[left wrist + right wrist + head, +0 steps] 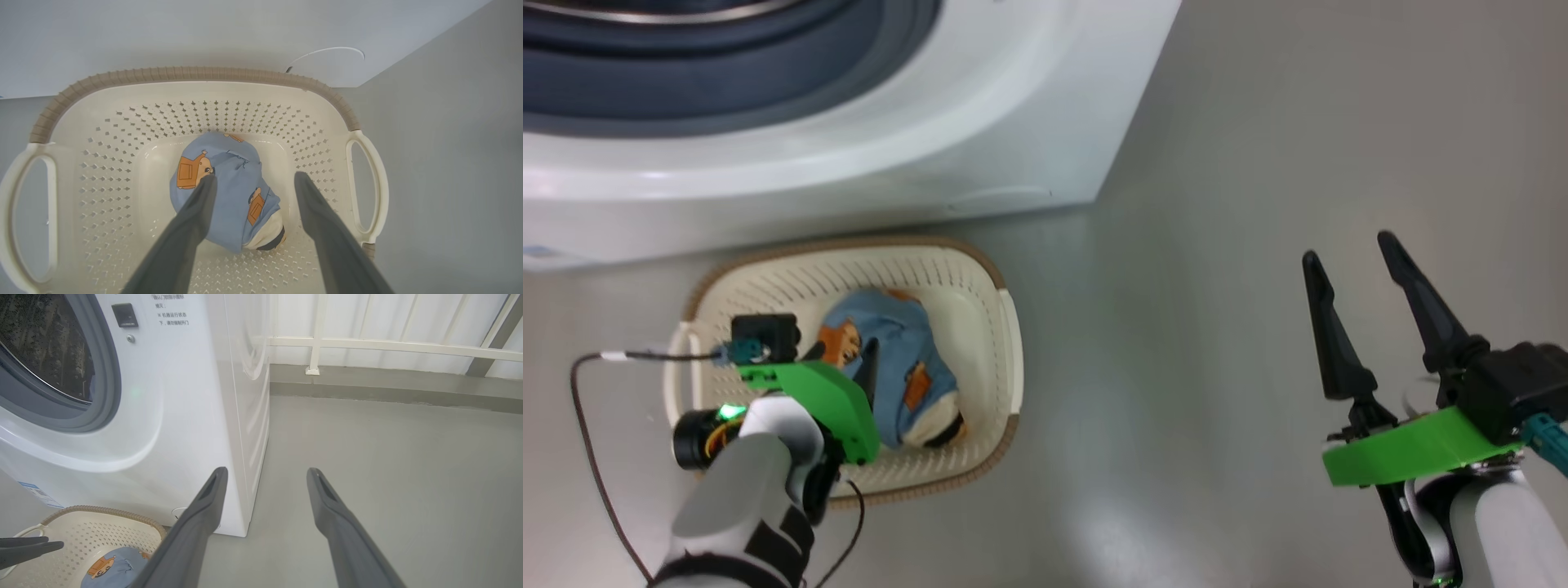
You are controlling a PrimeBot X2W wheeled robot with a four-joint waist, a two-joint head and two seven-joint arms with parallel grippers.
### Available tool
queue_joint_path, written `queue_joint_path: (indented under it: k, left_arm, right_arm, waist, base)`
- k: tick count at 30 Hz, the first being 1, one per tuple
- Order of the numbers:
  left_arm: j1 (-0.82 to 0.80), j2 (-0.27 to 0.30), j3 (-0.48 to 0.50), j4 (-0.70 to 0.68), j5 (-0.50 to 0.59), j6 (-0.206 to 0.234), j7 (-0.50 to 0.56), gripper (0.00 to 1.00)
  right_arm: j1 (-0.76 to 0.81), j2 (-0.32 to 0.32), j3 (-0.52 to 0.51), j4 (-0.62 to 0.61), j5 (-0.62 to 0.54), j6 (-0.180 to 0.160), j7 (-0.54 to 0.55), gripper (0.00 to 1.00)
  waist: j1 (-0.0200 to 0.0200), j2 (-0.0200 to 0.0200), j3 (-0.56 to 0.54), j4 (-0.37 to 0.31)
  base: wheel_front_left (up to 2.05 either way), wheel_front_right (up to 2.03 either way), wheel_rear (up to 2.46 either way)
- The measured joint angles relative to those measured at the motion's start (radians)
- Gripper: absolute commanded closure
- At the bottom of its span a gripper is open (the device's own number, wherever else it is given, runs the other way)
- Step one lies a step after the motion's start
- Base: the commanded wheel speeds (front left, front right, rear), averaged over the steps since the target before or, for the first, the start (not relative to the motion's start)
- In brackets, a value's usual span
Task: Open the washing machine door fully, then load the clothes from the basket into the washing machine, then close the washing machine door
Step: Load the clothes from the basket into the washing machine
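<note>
Head view: the washing machine (1013, 122) fills the top, its grey-blue gasket (686, 90) uncovered. The basket (1009, 327) sits on the floor (1217, 367) just in front of it, and the clothes (907, 359) lie as one bundle in its bottom. The left gripper (845, 355) hangs over that bundle, inside the rim. The right gripper (1347, 247) waits well apart over the floor, spread wide and holding nothing.

Left wrist view: the left gripper's two fingers (192, 222) are parted with the blue bundle between them. The finger on this view's left overlaps the fabric's edge and the other stands clear of it. Nothing is gripped, and whether a tip touches cloth I cannot tell.

Right wrist view: the steel drum (41, 347) shows through the open mouth, so the door-opening step looks done. A corner of the basket with the bundle sits at the lower left, below the machine's blue label (39, 494).

The step in hand is loading, at the pick itself. The next move probably calls for the left gripper to sink a little, so both fingers straddle the bundle. It would then close on a good fold of fabric, lift it clear of the rim without dragging the light basket, and carry it up to the drum mouth
</note>
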Motion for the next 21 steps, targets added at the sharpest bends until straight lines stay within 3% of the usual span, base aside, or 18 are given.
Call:
queue_joint_path:
  k: [9,21]
  left_arm:
    - [-0.134,0.014,0.042,0.134,-0.052,-0.017,0.073,0.00]
    - [-0.232,0.068,0.092,0.161,-0.113,0.004,0.160,0.00]
  right_arm:
    - [-0.092,-0.002,0.034,-0.003,0.009,0.000,-0.035,0.00]
    - [-0.116,0.005,0.041,-0.005,0.016,0.000,-0.061,0.00]
  waist:
    - [-0.0001,0.0000,0.198,-0.042]
    - [-0.0002,0.0000,0.394,-0.112]
  base:
    - [0.00,0.00,0.00]
    - [0.00,0.00,0.00]
